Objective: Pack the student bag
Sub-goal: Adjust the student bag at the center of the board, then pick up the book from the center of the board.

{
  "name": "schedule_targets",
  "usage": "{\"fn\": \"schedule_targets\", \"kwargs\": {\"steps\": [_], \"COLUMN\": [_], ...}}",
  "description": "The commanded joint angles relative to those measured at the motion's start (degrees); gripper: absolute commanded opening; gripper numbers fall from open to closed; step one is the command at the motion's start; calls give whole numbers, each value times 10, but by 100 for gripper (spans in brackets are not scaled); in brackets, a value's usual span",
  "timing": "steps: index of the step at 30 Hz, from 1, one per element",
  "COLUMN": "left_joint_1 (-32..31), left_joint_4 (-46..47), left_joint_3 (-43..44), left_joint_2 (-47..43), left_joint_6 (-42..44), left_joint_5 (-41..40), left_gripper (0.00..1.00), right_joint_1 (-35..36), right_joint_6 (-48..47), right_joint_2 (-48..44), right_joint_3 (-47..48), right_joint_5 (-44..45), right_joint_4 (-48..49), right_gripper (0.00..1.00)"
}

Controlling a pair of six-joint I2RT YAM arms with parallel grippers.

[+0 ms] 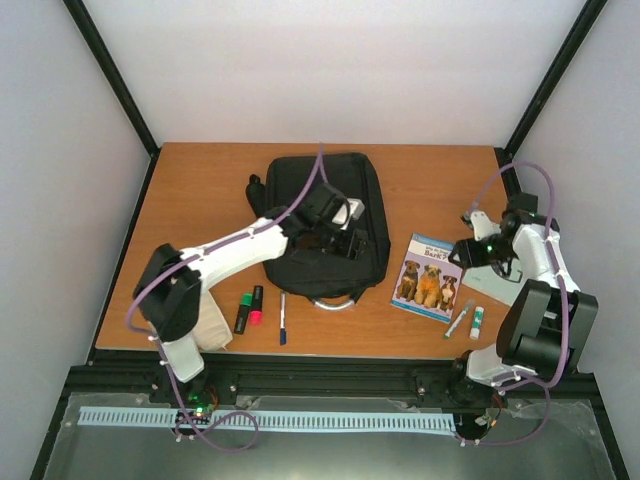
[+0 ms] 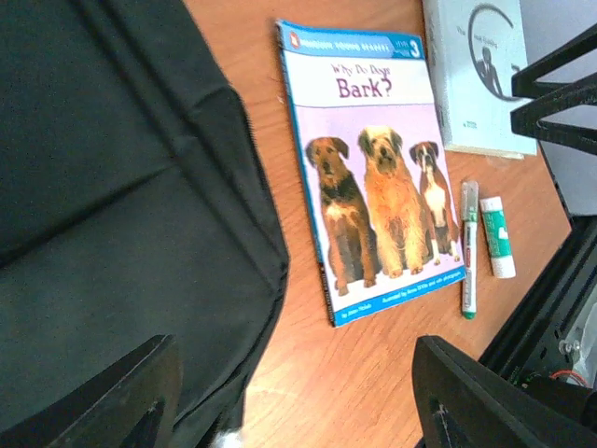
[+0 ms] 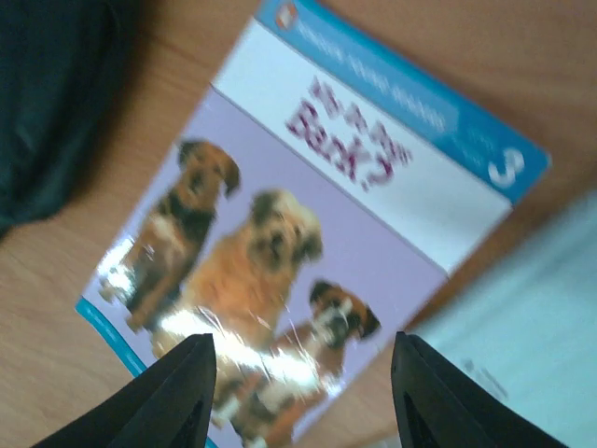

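The black student bag [image 1: 305, 195] lies flat at the table's middle; it also fills the left of the left wrist view [image 2: 112, 205]. My left gripper [image 1: 350, 243] is open and empty over the bag's right edge. A book with three dogs on its cover [image 1: 429, 276] lies right of the bag, also in the left wrist view [image 2: 378, 187] and the right wrist view [image 3: 280, 252]. My right gripper [image 1: 466, 250] is open and empty just above the book's right side. A white book [image 1: 492, 283] lies under my right arm.
A green marker [image 1: 459, 318] and a glue stick [image 1: 477, 321] lie near the front edge, right of the dog book. A green highlighter [image 1: 242, 311], a pink highlighter [image 1: 256, 305] and a blue pen [image 1: 283, 318] lie front left. A whitish pouch [image 1: 212, 332] sits by the left arm's base.
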Motion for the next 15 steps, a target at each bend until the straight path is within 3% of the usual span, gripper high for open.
{"fn": "schedule_targets", "kwargs": {"steps": [1, 5, 15], "left_joint_1": [-25, -40, -71], "left_joint_4": [32, 59, -14], "left_joint_3": [65, 120, 217], "left_joint_2": [64, 127, 237], "left_joint_6": [-15, -48, -53], "left_joint_5": [64, 123, 113], "left_gripper": [68, 57, 63], "right_joint_1": [-43, -46, -45], "right_joint_6": [-52, -56, -68], "right_joint_2": [-28, -60, -19], "right_joint_3": [-40, -68, -84], "right_joint_5": [32, 74, 74], "right_joint_4": [-34, -24, 0], "right_gripper": [51, 47, 30]}}
